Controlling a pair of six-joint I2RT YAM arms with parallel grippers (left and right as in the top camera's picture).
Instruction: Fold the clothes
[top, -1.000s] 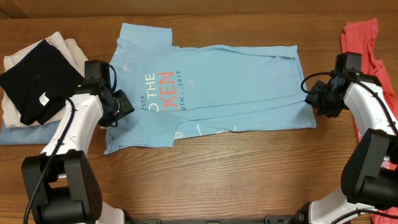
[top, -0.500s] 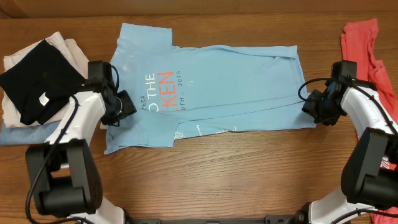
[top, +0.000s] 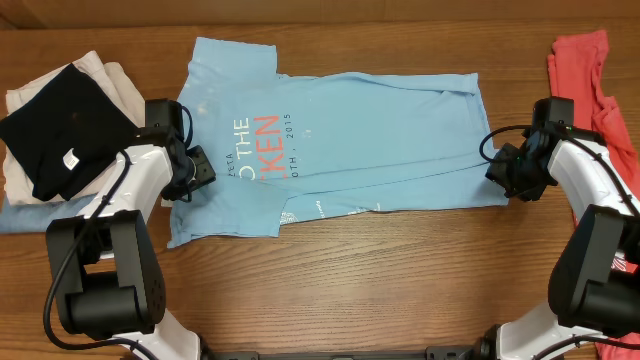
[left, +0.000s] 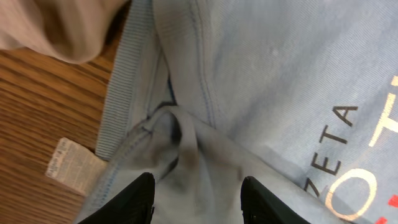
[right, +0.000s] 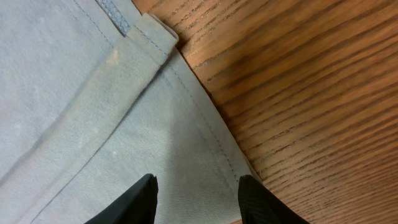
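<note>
light blue cotton t-shirt (top: 380, 130) spread on wooden table (top: 400, 280), centre. soft, light, limp; bunches easily. left gripper (left: 198, 186) parted, straddling puckered collar at left; right gripper (right: 198, 190) parted over right hem corner, nothing clamped. pinch seamed edges.

Overhead top-down, wrist views close on shirt (top: 380, 130)

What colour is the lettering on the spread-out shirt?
White and orange-red on the light blue T-shirt; overhead view shows it best.

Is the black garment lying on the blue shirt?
No, the black garment sits atop a pale clothes pile left of the blue shirt.
</note>
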